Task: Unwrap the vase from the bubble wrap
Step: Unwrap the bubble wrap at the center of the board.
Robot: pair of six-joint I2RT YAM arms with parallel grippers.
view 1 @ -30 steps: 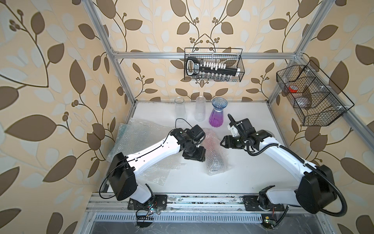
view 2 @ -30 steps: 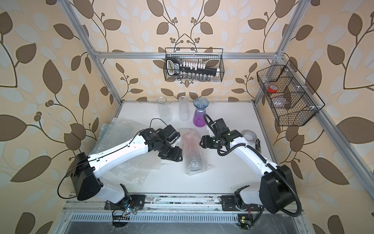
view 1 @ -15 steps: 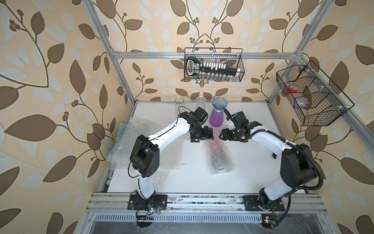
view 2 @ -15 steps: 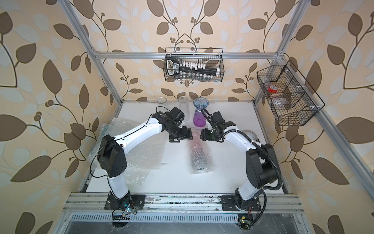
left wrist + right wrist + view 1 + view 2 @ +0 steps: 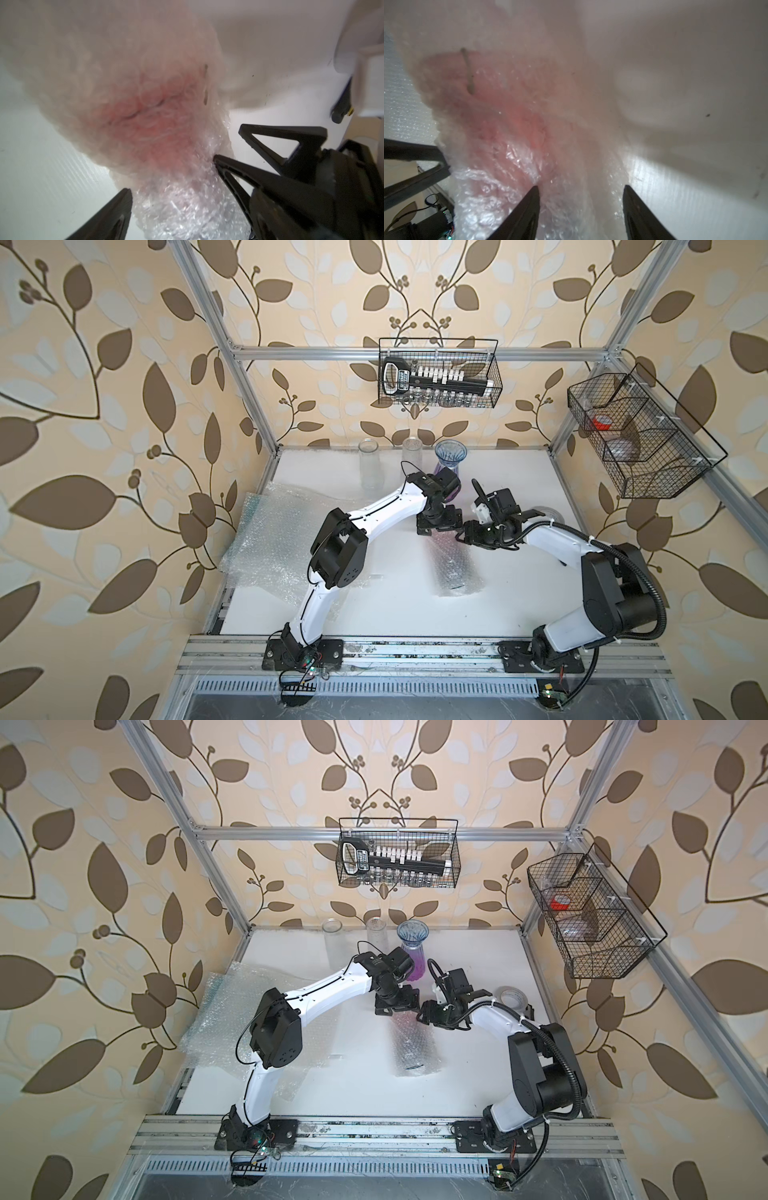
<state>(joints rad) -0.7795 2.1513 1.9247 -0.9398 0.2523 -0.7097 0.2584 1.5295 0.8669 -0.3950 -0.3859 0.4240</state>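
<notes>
The vase lies on its side on the white table, rolled in bubble wrap (image 5: 455,568) (image 5: 411,1052). It shows only as a pink blur through the plastic (image 5: 149,124) (image 5: 508,116). Both grippers meet at the bundle's far end. My left gripper (image 5: 439,527) (image 5: 397,1006) (image 5: 191,195) stands open astride that end, and its two fingers sit on either side of the wrap. My right gripper (image 5: 462,534) (image 5: 422,1016) (image 5: 580,191) is open too, with a loose fold of wrap between its fingers. One of its fingertips (image 5: 533,197) pokes into the plastic.
Loose bubble wrap sheets (image 5: 274,543) lie piled at the table's left edge under the left arm. A purple vase (image 5: 449,464) and two clear glass vases (image 5: 370,464) (image 5: 412,456) stand along the back. A tape roll (image 5: 510,996) lies at the right. Wire baskets (image 5: 438,373) (image 5: 640,439) hang on the walls.
My left gripper has moved from beside the bundle's middle to its far end and now stands close to my right one there. The bundle has shifted slightly and lies straighter.
</notes>
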